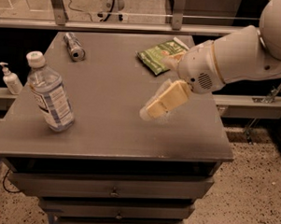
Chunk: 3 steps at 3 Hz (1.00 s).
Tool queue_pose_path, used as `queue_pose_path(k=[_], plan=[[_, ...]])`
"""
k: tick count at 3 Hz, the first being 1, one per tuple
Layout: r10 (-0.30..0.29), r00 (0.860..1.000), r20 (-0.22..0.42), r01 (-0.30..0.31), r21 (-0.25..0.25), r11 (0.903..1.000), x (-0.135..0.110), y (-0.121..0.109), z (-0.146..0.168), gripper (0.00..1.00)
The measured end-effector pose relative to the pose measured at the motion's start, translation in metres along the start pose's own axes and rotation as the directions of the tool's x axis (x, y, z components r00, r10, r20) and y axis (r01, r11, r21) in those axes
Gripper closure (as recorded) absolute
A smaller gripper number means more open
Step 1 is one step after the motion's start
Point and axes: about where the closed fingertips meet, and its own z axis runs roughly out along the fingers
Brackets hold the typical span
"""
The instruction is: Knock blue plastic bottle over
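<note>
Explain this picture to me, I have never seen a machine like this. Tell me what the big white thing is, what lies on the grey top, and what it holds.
The big white shape on the right is the robot's single arm. At its end is the cream-coloured gripper, which serves as its hand. It hangs over the middle of the grey cabinet top. The one picture looks down on the cabinet from the front; where the camera is mounted is not known. On the top are a clear bluish plastic water bottle with a white cap, upright near the left edge, a silver metal can lying on its side at the back, and a green snack bag. A small white pump bottle stands off to the left, on a ledge. The gripper touches none of them, and nothing shows in its hold.
</note>
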Motion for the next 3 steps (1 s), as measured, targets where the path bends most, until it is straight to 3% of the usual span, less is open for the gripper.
queue_pose_path(k=[1,2,3], plan=[[0.009,0.997,0.076,-0.009,-0.006,0.9999,0.009,0.002,0.033,0.00],[-0.008,0.980,0.199,0.011,-0.012,0.9999,-0.005,-0.004,0.081,0.00],[-0.035,0.946,0.322,0.048,-0.034,0.9983,-0.037,-0.010,0.122,0.00]])
